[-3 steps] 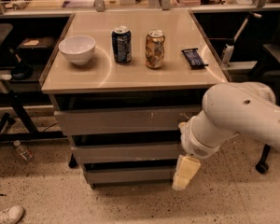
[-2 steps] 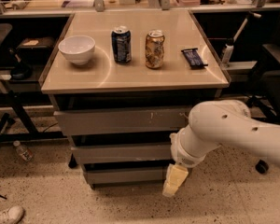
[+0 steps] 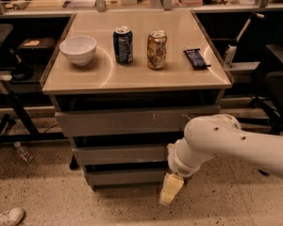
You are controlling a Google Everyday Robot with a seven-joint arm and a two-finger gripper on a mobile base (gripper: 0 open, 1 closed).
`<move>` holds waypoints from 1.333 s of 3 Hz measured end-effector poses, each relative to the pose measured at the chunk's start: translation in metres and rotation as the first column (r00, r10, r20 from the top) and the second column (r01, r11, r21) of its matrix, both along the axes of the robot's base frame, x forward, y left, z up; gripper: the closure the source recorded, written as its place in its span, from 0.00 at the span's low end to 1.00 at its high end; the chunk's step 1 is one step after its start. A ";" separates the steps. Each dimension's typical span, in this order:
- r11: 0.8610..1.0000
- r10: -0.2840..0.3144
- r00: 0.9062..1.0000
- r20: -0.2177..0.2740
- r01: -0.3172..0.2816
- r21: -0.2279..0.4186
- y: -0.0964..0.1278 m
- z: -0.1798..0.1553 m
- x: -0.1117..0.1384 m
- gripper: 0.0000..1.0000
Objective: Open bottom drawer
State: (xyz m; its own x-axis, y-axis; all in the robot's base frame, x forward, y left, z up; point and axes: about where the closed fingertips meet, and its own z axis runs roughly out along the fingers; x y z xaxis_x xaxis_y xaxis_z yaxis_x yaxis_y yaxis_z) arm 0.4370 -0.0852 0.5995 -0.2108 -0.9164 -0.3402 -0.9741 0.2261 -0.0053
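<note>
The bottom drawer (image 3: 125, 176) is the lowest, narrowest grey front of the three under the beige table top; it looks pushed in, flat and unmarked. My gripper (image 3: 171, 190) hangs from the white arm (image 3: 226, 142) at the drawer's right end, just in front of and slightly below its front panel. The cream fingers (image 3: 170, 192) point down toward the floor. The arm covers the right ends of the middle and bottom drawers.
On the table top (image 3: 179, 74) stand a white bowl (image 3: 78, 49), a blue can (image 3: 123, 44), a gold can (image 3: 156, 49) and a dark wrapped bar (image 3: 196, 58). The top drawer (image 3: 132, 121) has white scratch marks. A bottle (image 3: 23, 151) and a shoe (image 3: 7, 217) lie on the floor at left. A chair (image 3: 278, 79) stands at right.
The arm and gripper have moved down and slightly left, to the bottom drawer's right end. The drawers have not moved.
</note>
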 end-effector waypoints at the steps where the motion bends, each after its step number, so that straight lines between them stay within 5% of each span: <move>1: 1.000 0.010 1.000 0.013 -0.010 0.014 0.002 -0.007 -0.001 0.00; 3: 0.999 -0.021 1.000 0.014 0.021 0.041 0.012 -0.086 0.008 0.00; 4: 0.996 -0.062 0.998 -0.032 0.064 0.064 0.013 -0.123 0.016 0.00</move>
State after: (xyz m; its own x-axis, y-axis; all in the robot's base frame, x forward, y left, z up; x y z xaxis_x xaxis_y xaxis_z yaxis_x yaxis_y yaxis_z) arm 0.4533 -0.0717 0.4769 -0.2784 -0.8771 -0.3913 -0.9574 0.2859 0.0402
